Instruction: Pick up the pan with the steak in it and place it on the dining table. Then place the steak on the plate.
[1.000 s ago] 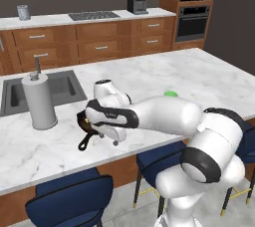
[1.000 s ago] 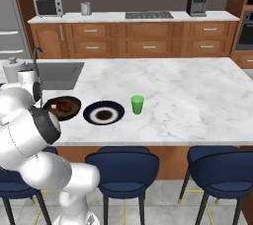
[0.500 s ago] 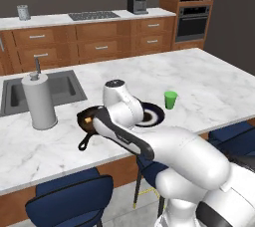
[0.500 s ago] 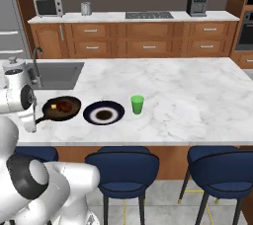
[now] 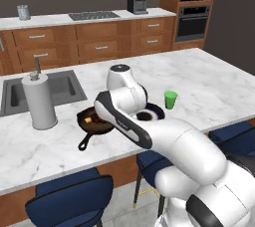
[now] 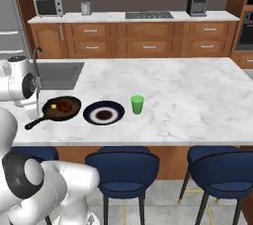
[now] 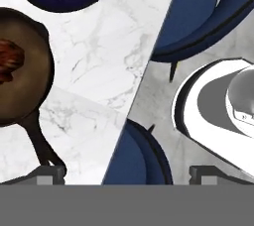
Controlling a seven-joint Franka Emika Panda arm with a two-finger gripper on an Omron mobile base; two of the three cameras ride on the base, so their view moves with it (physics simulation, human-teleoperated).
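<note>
On the dining table (image 6: 188, 91), the pan (image 6: 62, 108) holds the steak (image 6: 63, 105), apparently off-centre; fingers (image 7: 49, 173) spread, empty.

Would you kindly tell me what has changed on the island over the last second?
The arm has swung back from over the pan towards the island's near edge, with its fingers open and empty. The pan, the steak, the plate and the green cup have stayed where they were.

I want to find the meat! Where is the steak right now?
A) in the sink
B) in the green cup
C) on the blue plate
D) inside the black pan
D: the steak lies inside the pan on the dining table, while the plate beside it holds no meat.
</note>
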